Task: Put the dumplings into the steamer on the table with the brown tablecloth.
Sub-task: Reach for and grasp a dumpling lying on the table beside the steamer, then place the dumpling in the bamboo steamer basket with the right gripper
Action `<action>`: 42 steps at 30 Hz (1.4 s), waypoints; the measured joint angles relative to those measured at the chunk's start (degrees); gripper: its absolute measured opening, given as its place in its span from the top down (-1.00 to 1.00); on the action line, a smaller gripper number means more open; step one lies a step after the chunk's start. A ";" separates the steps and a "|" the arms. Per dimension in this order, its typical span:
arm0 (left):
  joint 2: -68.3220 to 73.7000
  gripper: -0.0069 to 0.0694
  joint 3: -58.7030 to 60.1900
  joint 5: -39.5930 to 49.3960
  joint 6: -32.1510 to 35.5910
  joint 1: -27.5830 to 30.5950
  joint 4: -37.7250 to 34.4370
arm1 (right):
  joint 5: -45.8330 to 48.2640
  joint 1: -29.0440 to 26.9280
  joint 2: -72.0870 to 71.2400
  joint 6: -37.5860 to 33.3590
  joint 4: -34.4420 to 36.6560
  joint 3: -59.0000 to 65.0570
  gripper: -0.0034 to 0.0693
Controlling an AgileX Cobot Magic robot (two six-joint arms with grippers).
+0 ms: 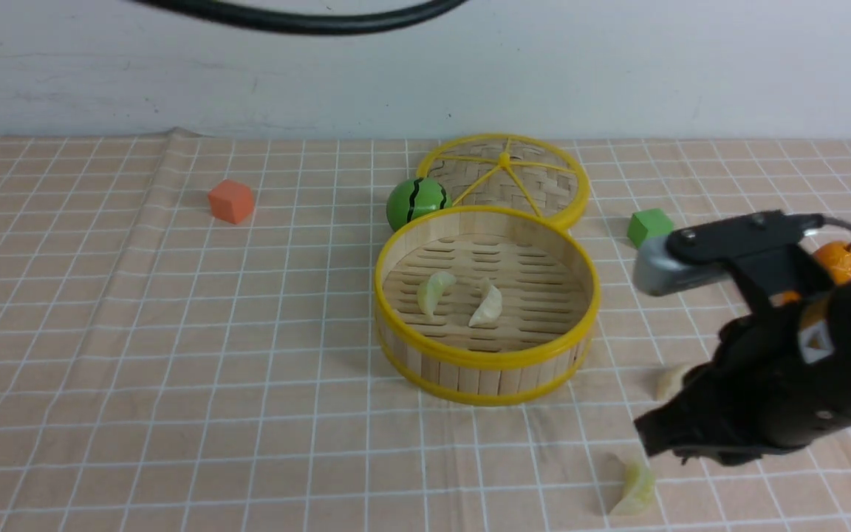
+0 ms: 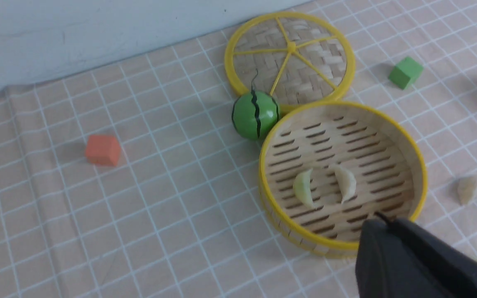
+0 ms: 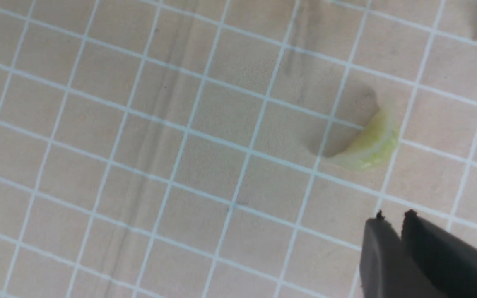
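Two crescent-shaped pleated toy dumplings, one pale green [image 1: 431,292] and one cream [image 1: 488,305], lay apart on the slatted floor of the round bamboo steamer with yellow rims [image 1: 486,359]. The steamer stood on the light tan cloth with a white grid [image 1: 285,443] (slightly creased toward its left side). Two further dumplings were on the cloth: a yellow-green crescent [image 1: 635,490] near the right gripper [image 3: 393,221], and a cream one [image 1: 671,381] partly hidden behind the right arm in the front view. The right gripper held nothing, its fingertips slightly parted. The left gripper [image 2: 381,219] was closed and empty. Beyond the steamer were a green striped ball [image 1: 418,202] and a flat woven yellow-spoked lid [image 1: 508,177]; a green cube [image 1: 649,226] sat to the right, an orange-red cube [image 1: 231,201] to the left.
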 joint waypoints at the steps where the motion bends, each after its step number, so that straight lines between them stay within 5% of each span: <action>1: -1.77 0.86 2.29 0.00 0.00 0.00 0.00 | -0.88 0.00 1.61 1.08 -0.06 0.00 0.47; 6: -13.68 0.86 19.25 0.00 -0.29 0.00 -0.02 | -6.38 0.00 10.45 9.82 -4.47 0.00 -0.27; 7: -14.19 0.86 19.99 0.00 -0.34 0.00 -0.02 | -6.59 0.00 10.75 9.82 -4.75 0.00 -0.27; 9: -21.93 0.86 31.00 -0.38 -1.28 0.00 -0.21 | -8.28 0.00 15.23 15.07 -8.56 0.00 -0.58; 12: -28.46 0.86 39.80 -2.29 -1.96 0.00 -0.26 | -8.56 0.00 18.42 17.98 -10.81 0.00 -0.66; 19: -39.71 0.86 54.34 -6.18 -2.20 0.00 -0.26 | -11.53 0.00 23.11 19.04 -11.50 0.00 -0.37; 20: -42.12 0.86 56.96 -6.64 -2.22 0.00 -0.26 | -11.71 0.00 23.70 19.10 -11.44 0.00 -0.13; 25: -44.36 0.86 59.79 -6.96 -2.69 0.00 -0.26 | -11.53 0.00 24.21 19.10 -11.44 -0.23 0.38; 33: -44.36 0.86 59.96 -7.07 -3.30 0.00 -0.26 | -6.05 0.00 21.16 11.86 -11.01 -4.75 0.37; 42: -44.36 0.86 59.96 -7.17 -3.30 0.00 -0.26 | 1.34 -3.27 26.54 2.22 -10.81 -31.20 0.37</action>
